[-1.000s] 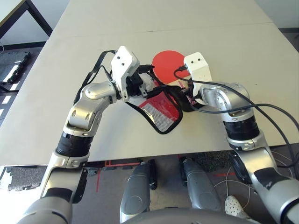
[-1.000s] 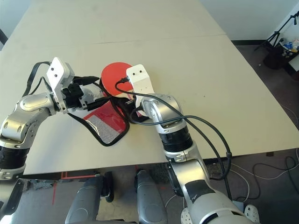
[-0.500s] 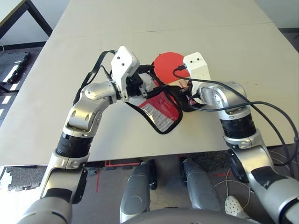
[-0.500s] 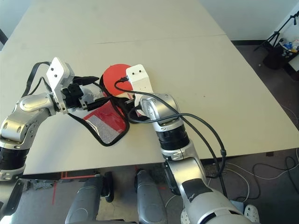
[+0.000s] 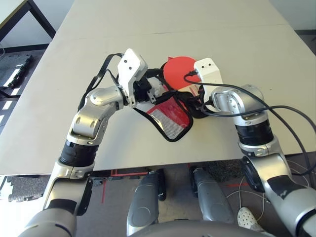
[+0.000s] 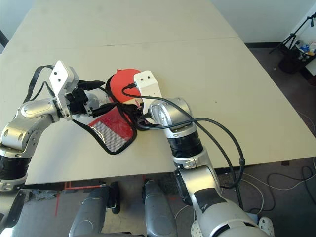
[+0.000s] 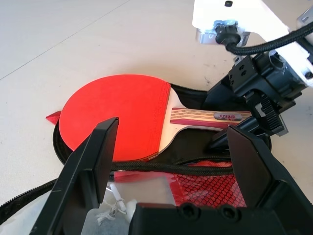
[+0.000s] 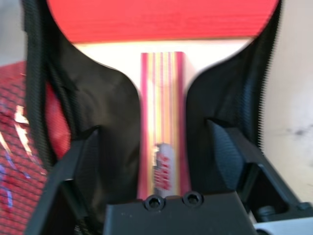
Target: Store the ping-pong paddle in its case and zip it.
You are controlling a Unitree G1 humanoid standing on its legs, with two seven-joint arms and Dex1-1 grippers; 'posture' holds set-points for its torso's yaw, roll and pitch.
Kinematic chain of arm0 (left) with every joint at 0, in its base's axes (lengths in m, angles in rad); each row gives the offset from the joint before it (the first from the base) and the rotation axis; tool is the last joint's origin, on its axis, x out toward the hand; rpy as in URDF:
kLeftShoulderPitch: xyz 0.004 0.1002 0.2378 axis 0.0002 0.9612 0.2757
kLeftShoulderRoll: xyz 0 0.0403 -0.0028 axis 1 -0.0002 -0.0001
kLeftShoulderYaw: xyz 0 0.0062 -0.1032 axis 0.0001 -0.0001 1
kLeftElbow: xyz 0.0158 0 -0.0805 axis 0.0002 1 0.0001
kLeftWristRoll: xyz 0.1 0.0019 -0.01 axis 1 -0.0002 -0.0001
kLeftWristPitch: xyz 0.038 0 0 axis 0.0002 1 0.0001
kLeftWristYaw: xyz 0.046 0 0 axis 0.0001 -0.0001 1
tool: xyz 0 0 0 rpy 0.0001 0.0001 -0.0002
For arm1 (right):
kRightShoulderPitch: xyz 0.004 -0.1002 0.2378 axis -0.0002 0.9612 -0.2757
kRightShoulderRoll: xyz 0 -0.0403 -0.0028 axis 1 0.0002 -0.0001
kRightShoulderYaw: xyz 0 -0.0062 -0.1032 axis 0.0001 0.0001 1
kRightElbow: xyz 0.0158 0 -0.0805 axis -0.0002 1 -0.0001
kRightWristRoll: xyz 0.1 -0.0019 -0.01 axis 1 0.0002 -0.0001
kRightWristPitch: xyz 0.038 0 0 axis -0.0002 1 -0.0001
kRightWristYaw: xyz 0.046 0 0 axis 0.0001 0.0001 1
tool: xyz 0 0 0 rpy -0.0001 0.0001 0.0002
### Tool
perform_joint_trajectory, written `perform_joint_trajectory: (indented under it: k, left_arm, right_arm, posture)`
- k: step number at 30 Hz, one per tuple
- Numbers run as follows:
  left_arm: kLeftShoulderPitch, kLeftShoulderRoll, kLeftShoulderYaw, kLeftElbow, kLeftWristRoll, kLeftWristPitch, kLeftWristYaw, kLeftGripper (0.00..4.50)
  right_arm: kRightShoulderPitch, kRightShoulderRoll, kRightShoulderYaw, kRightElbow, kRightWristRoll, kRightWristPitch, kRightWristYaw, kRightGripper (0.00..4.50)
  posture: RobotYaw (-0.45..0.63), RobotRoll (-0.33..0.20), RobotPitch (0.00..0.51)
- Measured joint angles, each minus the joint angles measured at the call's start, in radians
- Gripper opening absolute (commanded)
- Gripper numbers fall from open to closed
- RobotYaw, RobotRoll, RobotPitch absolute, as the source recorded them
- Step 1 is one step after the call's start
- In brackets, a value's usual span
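The ping-pong paddle (image 5: 178,71) lies flat with its red face up, its head resting on the black lining (image 7: 195,139) of the opened case. The case's red top flap with the grey-white mesh patch (image 5: 170,116) is folded back toward me. Beside the flap lies the grey-white charm (image 7: 115,203). My right gripper (image 8: 154,133) is open, one finger on each side of the striped wooden handle (image 8: 161,122) with a gap on both sides. My left gripper (image 7: 173,129) is open just above the flap, facing the paddle head.
The case sits mid-table on the pale tabletop (image 5: 256,44), whose near edge (image 5: 148,165) is just below the flap. Black cables (image 5: 276,111) loop off my right forearm. A black strap (image 5: 98,76) arches over my left wrist.
My right gripper has moved the paddle a little toward me, and a red corner of the case now peeks out beyond the head. The left arm has stayed still.
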Motion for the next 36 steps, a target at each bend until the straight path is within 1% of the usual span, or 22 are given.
perform_joint_trajectory:
  k: [2,4,9,10,13,19,20,21,28,33,35,36]
  left_arm:
    - [0.0,0.0,0.0,0.0,0.0,0.0,0.0,4.5]
    - [0.0,0.0,0.0,0.0,0.0,0.0,0.0,4.5]
    - [0.0,-0.004,-0.002,0.001,0.002,0.0,0.0,4.5]
    - [0.0,-0.004,-0.002,0.001,0.002,0.0,0.0,4.5]
    - [-0.002,-0.004,-0.002,0.002,0.004,0.0,-0.001,4.5]
    - [-0.002,-0.004,-0.002,0.003,0.006,-0.001,-0.004,4.5]
    - [-0.002,-0.004,-0.002,0.003,0.007,-0.001,-0.004,4.5]
    - [-0.002,-0.004,-0.003,0.003,0.008,-0.001,-0.005,4.5]
    - [-0.002,-0.004,-0.004,0.003,0.014,-0.001,-0.008,4.5]
    - [-0.002,-0.004,-0.004,0.003,0.016,-0.001,-0.008,4.5]
    - [-0.002,-0.004,-0.004,0.003,0.016,-0.001,-0.008,4.5]
    - [-0.002,-0.004,-0.004,0.003,0.016,-0.001,-0.009,4.5]
  right_arm:
    - [0.0,-0.04,0.0,-0.011,0.012,0.004,0.025,4.47]
    - [0.0,-0.06,0.0,-0.025,0.022,0.004,0.044,4.47]
    - [0.0,-0.069,0.006,-0.027,0.027,-0.001,0.06,4.47]
    - [0.0,-0.067,0.008,-0.027,0.028,-0.002,0.06,4.32]
    - [0.008,-0.059,0.012,-0.027,0.028,-0.002,0.059,3.68]
    - [0.02,-0.057,0.027,-0.033,0.029,-0.001,0.058,1.73]
    - [0.021,-0.06,0.028,-0.037,0.03,0.0,0.059,1.47]
    - [0.021,-0.07,0.029,-0.04,0.031,0.0,0.06,1.34]
    - [0.026,-0.112,0.042,-0.072,0.052,0.014,0.088,1.34]
    - [0.045,-0.116,0.042,-0.1,0.056,0.019,0.093,1.34]
    - [0.053,-0.116,0.042,-0.112,0.055,0.018,0.091,2.12]
    - [0.055,-0.115,0.042,-0.117,0.055,0.017,0.091,2.31]
  posture:
    - [0.01,0.0,0.227]
    - [0.01,0.0,0.224]
    - [0.01,0.0,0.222]
    - [0.01,0.0,0.222]
    - [0.01,0.0,0.221]
    - [0.01,0.0,0.221]
    - [0.01,0.0,0.221]
    - [0.01,0.0,0.221]
    - [0.01,0.0,0.224]
    - [0.0,0.0,0.227]
    - [0.0,0.0,0.228]
    - [0.0,0.0,0.228]
